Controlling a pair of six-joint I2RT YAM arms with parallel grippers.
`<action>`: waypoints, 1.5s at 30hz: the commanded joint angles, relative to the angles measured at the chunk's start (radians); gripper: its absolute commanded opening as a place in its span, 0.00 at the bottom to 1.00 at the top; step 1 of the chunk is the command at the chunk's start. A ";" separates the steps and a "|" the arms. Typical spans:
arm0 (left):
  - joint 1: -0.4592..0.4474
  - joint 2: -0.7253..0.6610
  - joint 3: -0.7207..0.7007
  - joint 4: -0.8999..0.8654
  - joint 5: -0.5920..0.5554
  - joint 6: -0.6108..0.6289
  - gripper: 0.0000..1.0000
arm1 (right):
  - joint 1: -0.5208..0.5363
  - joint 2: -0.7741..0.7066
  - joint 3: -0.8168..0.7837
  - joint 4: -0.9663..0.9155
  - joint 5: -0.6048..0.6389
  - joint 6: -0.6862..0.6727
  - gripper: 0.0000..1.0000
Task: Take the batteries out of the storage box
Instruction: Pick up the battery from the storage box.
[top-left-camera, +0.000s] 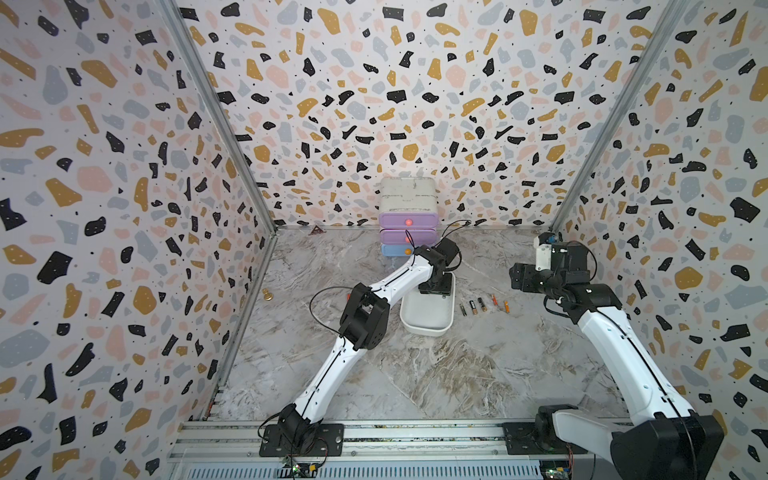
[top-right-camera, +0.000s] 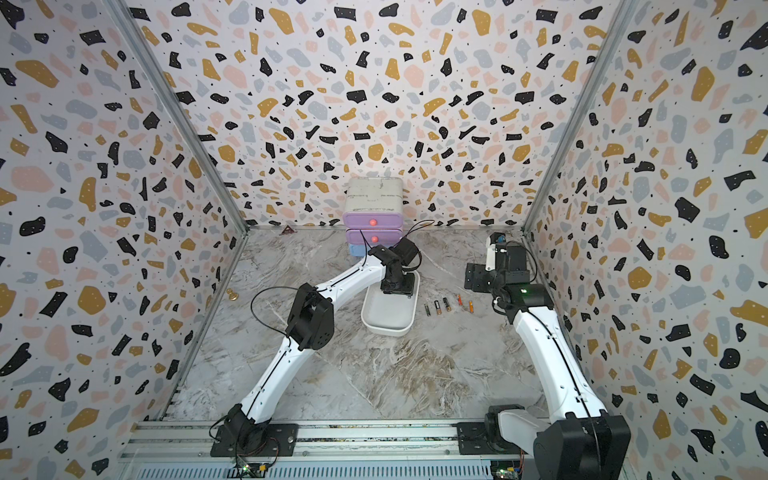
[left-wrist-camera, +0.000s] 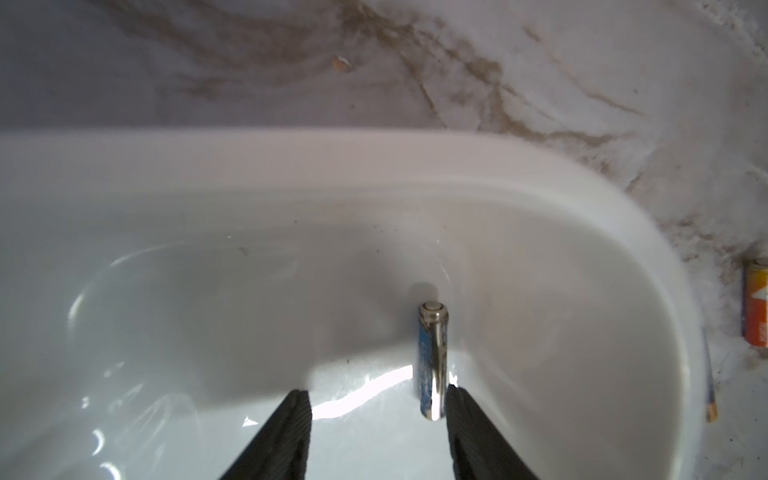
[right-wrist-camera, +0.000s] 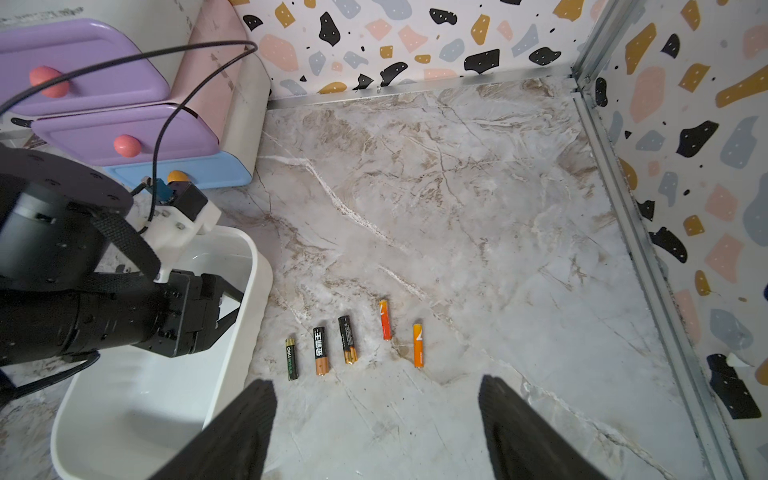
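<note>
We're down inside the storage box (left-wrist-camera: 374, 166) with the left gripper (left-wrist-camera: 376, 395), jaws about half apart and nothing pinched between them. The blue battery (left-wrist-camera: 431, 365) lies on the glossy white floor inside the gap, but hard up against one finger rather than centred, and only its near end is between the tips. That's the worry. If the jaws close from here, the far finger has to sweep across, and a round cell on a slick floor may well roll or skid ahead of it. Catch it by the end alone and it could swing and drop out on the lift. Nothing is steadying the box either, so a sideways shove might slide it toward the five batteries (right-wrist-camera: 348, 340) lined up just beside it on the table (right-wrist-camera: 457, 187). Knock those and they'll roll. The right gripper (right-wrist-camera: 378, 384) hangs above the table near that row, fingers spread wide and empty, well clear of the box. In both top views the left arm's wrist hides the far end of the box, so we can't say whether another cell is tucked there.
</note>
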 joint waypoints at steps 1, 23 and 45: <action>-0.002 0.044 0.034 0.028 0.028 -0.036 0.54 | 0.004 -0.031 -0.012 -0.012 -0.023 -0.010 0.82; -0.022 0.134 0.041 -0.038 -0.110 0.042 0.07 | 0.004 -0.071 -0.039 0.023 -0.075 0.003 0.82; -0.028 -0.207 -0.111 -0.034 -0.144 0.084 0.00 | 0.003 -0.033 -0.052 0.040 -0.101 0.008 0.83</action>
